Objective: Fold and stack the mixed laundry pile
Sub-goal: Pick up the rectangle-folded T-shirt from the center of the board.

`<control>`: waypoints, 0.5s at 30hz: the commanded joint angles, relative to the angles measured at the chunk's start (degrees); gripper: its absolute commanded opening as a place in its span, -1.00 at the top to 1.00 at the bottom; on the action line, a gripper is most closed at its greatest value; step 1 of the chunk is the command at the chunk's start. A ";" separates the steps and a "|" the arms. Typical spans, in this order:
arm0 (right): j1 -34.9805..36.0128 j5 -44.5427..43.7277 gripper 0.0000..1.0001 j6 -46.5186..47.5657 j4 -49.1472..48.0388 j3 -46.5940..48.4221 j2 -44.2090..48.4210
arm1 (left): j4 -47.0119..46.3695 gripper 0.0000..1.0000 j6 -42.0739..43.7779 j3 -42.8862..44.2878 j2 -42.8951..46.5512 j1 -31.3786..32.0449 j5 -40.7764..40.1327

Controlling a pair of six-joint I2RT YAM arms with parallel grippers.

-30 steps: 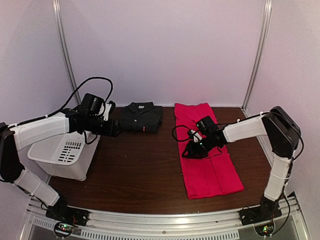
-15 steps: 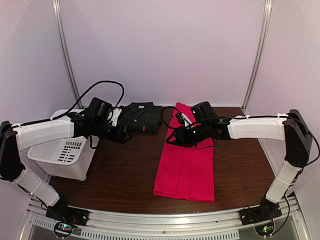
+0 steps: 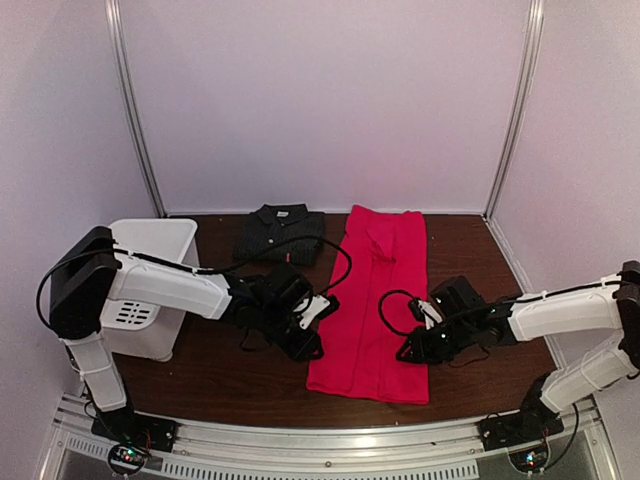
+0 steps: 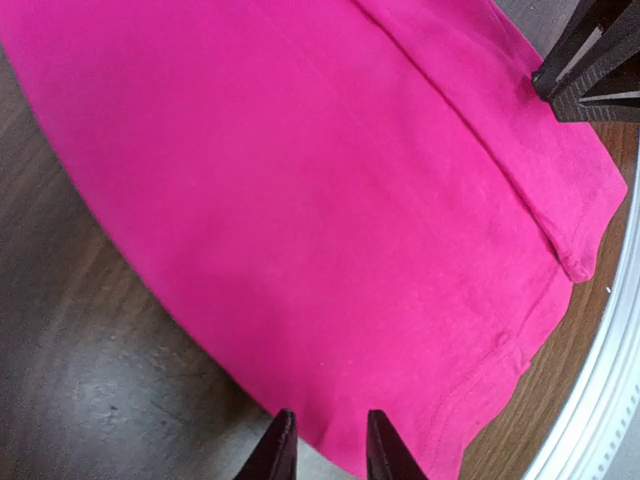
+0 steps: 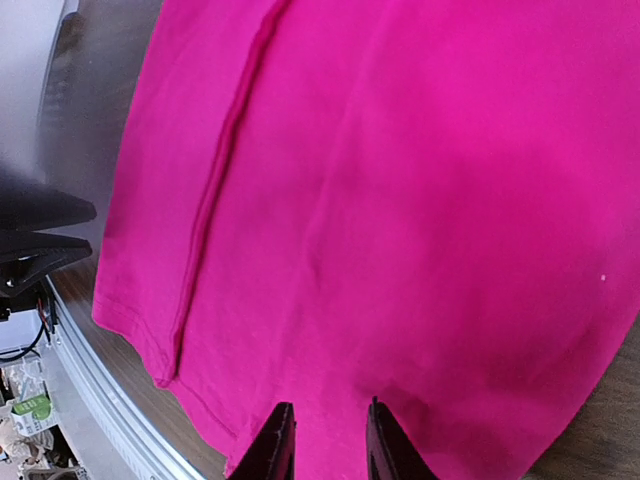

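The red T-shirt [image 3: 375, 300] lies as a long folded strip from the back of the table to its front, and it fills both wrist views [image 4: 300, 200] [image 5: 400, 200]. The dark pinstriped shirt [image 3: 282, 235] sits folded at the back, to the left of it. My left gripper [image 3: 308, 347] [image 4: 327, 445] hovers over the T-shirt's near left edge, jaws a narrow gap apart, with cloth showing beneath them. My right gripper [image 3: 408, 352] [image 5: 325, 440] is over the near right edge, jaws likewise slightly apart. Neither holds cloth that I can see.
A white slotted bin [image 3: 150, 280] stands at the left edge, beside the left arm. The brown table [image 3: 250, 385] ends at a metal rail along the front. Vertical frame posts [image 3: 135, 110] stand at the back corners.
The T-shirt was dragged left and straightened. Both arms then came down to its near end, the left from beside the dark shirt, the right from the middle. Both jaws narrowed.
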State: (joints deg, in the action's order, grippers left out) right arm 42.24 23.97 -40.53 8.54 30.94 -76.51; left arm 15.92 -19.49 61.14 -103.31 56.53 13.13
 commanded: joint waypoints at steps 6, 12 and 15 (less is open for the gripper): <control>7.97 -0.25 0.51 -10.13 -14.63 -5.29 -3.20 | -3.07 0.70 0.34 1.38 -5.86 5.94 1.00; 11.78 -4.04 0.46 -11.25 -9.24 -3.45 2.36 | -1.49 0.73 0.70 -0.54 -3.56 6.84 -0.17; 11.81 -6.02 0.42 -11.34 -4.43 -3.48 8.63 | -1.31 0.66 1.02 -0.99 -0.70 6.79 -0.17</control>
State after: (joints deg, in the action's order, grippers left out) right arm 53.78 22.46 -50.81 -0.49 26.22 -75.11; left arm 13.78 -19.33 61.32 -107.61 63.44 13.43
